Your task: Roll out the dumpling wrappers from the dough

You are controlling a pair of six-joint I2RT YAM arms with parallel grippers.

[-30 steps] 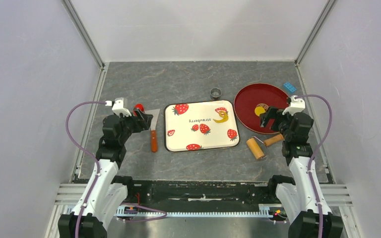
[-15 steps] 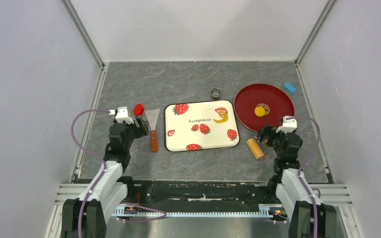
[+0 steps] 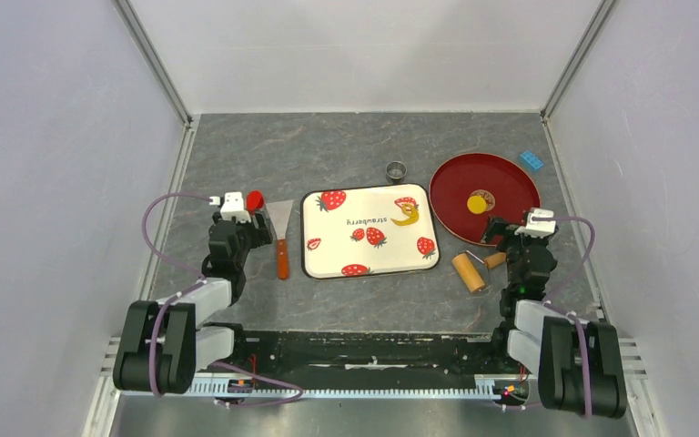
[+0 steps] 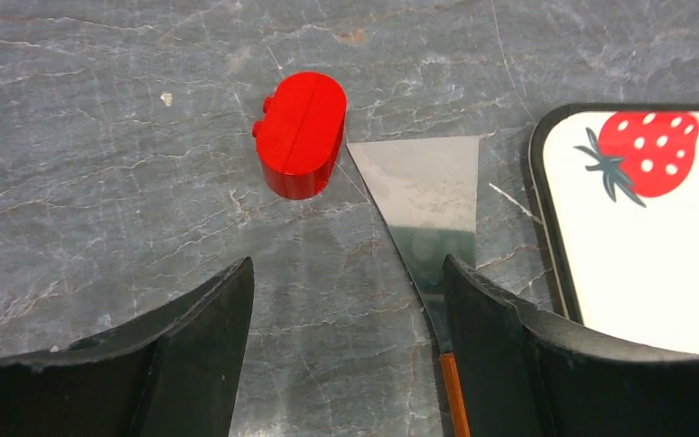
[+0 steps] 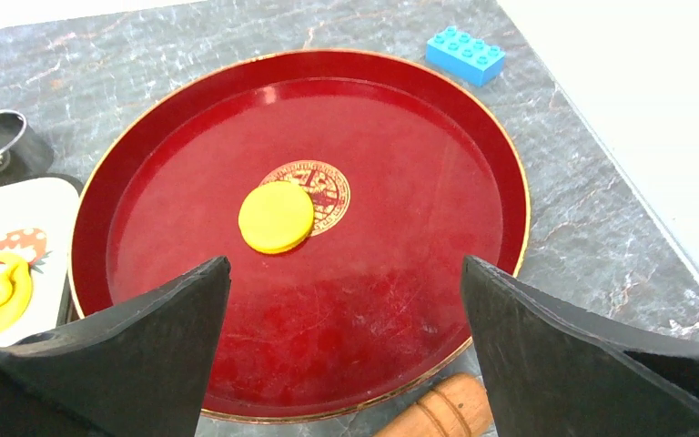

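A grey marbled stone surface carries a white rectangular tray printed with red strawberries at its centre and a round dark-red lacquered plate to the tray's right. Both arms are folded low at the near edge. The left gripper has its jaws wide apart and holds nothing, facing a steel scraper with an orange handle. The right gripper, also spread and empty, faces the plate. A tan wooden roller lies in front of the plate. One finished dumpling wrapper, a flat bright-yellow disc, sits at the plate's centre. A yellow crescent scrap of dough lies in the tray's far right corner. The dough looks light, soft and easily dented, probably slightly tacky. It is best pinched gently across the scrap's thicker middle, while the thin disc should be lifted by its rim.
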